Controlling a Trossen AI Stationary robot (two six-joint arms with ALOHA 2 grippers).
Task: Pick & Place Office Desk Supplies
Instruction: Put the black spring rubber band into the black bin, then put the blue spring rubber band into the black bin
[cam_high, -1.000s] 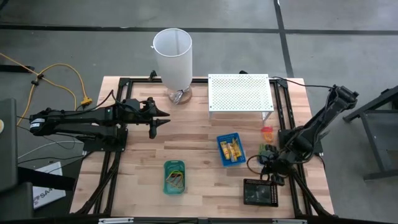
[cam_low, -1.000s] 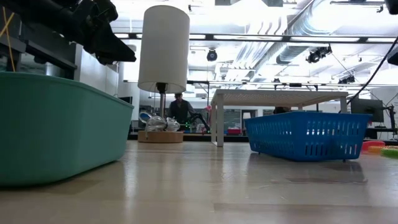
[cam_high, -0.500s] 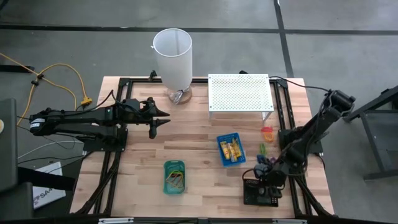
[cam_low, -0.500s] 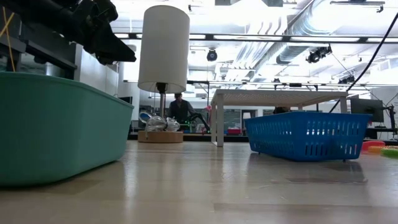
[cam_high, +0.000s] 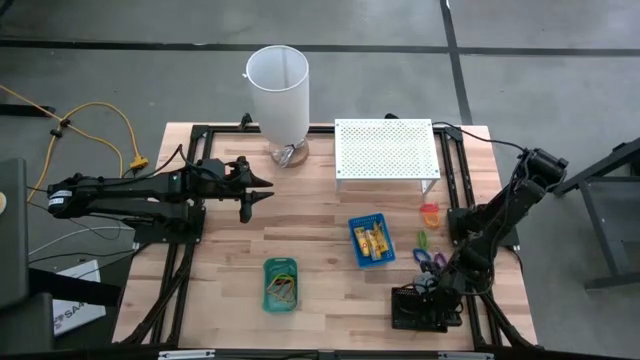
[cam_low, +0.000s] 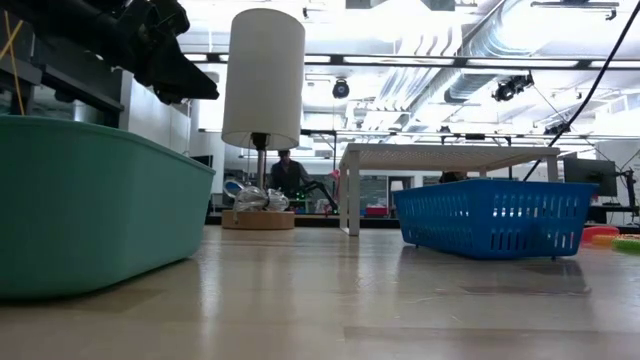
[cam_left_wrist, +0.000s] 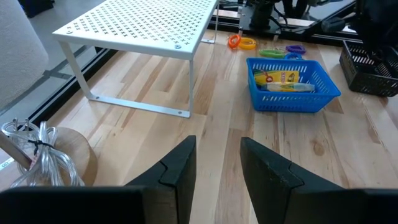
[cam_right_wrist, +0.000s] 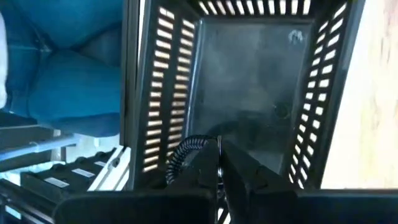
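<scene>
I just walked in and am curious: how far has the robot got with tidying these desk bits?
Partly done. Yellow packets already lie in the blue tray, rubber bands in the green tray. The right gripper, shut, is over the black tray; it holds a coiled black cable. Loose clips and an orange piece remain on the table. The left gripper waits, open.

Blue tray (cam_high: 369, 241), green tray (cam_high: 281, 284), black slatted tray (cam_right_wrist: 249, 93), white perforated shelf (cam_high: 386, 150).

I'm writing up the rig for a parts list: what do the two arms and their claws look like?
Both are dark, jointed arms. The left claw has two broad, flat, angular black fingers. The right claw has slim dark fingers pressed together, holding a coiled, ribbed black cable. No markings show.
</scene>
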